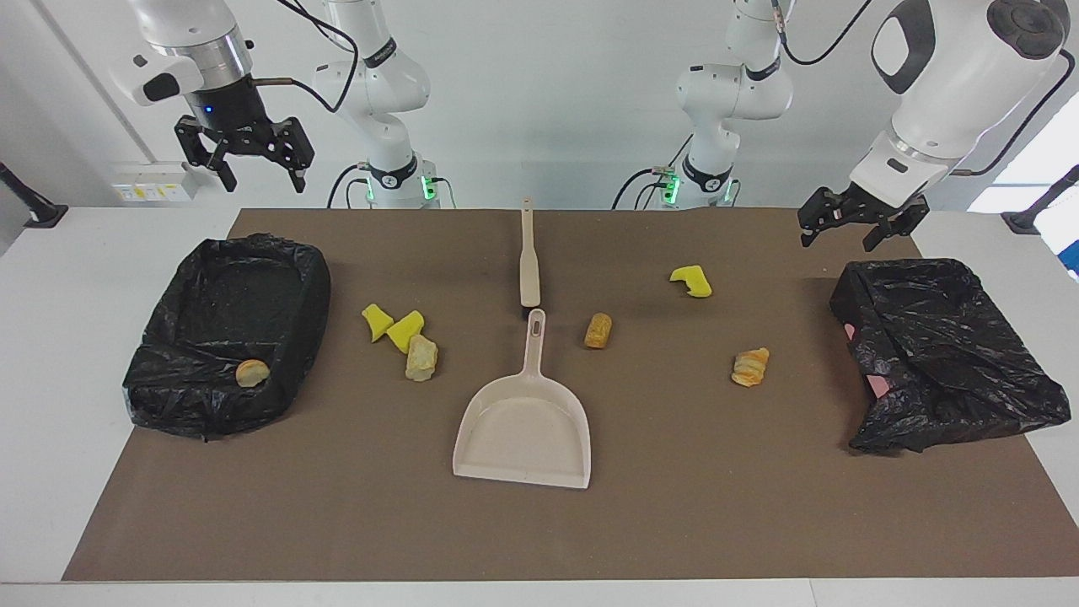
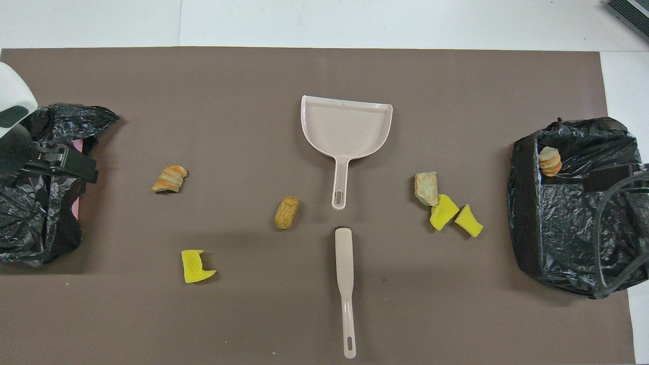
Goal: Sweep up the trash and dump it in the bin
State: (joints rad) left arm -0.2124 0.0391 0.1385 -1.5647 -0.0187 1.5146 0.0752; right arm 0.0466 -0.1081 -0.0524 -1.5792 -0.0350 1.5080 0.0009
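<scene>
Several bits of trash lie on the brown mat: two yellow chunks (image 1: pixel 405 330) and a tan piece (image 1: pixel 421 358) beside the bin, a golden lump (image 1: pixel 598 330) next to the dustpan's handle, and another yellow chunk (image 1: pixel 691 281) and a striped bread piece (image 1: pixel 749 367) toward the left arm's end. The beige dustpan (image 1: pixel 523 421) lies mid-mat, handle toward the robots, with the beige brush (image 1: pixel 528 253) in line with it, nearer to them. The black-lined bin (image 1: pixel 169 371) at the right arm's end holds one bread piece (image 1: pixel 252 372). My right gripper (image 1: pixel 264 185) hangs open high over it. My left gripper (image 1: pixel 836 244) hangs open, empty.
A crumpled black bag (image 1: pixel 944 354) with something pink under it lies at the left arm's end, below the left gripper. The mat (image 1: pixel 674 523) ends short of the white table's edges.
</scene>
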